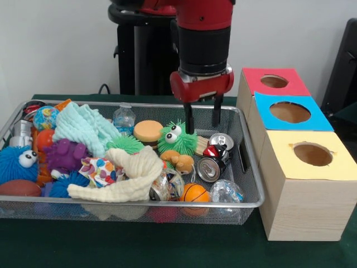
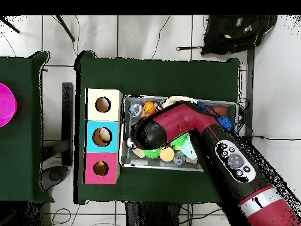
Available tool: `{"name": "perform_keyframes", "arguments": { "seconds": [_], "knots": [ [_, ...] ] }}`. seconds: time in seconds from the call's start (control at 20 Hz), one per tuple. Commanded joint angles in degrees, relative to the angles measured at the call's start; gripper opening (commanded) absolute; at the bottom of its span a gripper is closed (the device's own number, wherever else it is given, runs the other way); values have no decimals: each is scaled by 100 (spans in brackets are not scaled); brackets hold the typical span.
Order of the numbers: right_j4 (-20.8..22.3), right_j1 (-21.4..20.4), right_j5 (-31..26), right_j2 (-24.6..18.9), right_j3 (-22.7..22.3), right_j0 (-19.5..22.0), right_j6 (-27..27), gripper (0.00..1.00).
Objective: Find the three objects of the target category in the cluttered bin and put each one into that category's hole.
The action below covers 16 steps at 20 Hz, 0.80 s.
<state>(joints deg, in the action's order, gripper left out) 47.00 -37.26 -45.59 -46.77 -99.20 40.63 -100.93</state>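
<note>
Near the bin's (image 1: 245, 204) right end, I see my end effector (image 1: 203, 118) hanging spread and empty above the cans (image 1: 212, 165). I think cans are light, hard and slippery, so I would pinch one across its round sides.

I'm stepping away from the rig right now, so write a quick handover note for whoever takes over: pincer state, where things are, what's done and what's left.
Pincer: open and empty, hanging over the right end of the wire bin, just above the cans.
Cans: three, clustered in the bin's right part below the pincer, beside the green fuzzy toy.
Boxes: red, blue and yellow holes sit in a row right of the bin. In the overhead view something pale shows inside the blue hole; I can't tell what.
Done: nothing clearly sorted.
Left: pick out the three target items and drop each in its hole.
</note>
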Motion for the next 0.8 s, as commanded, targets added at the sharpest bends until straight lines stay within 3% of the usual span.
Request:
{"name": "perform_keyframes", "arguments": {
  "seconds": [0.05,0.4,0.6,0.8],
  "knots": [
    [373,905,-154,-20,774,274,2253,100],
    [484,1061,-129,-47,952,390,2454,100],
    [668,1098,32,33,822,514,2489,100],
    [542,920,-217,-27,867,422,2508,100]
  ]
}}
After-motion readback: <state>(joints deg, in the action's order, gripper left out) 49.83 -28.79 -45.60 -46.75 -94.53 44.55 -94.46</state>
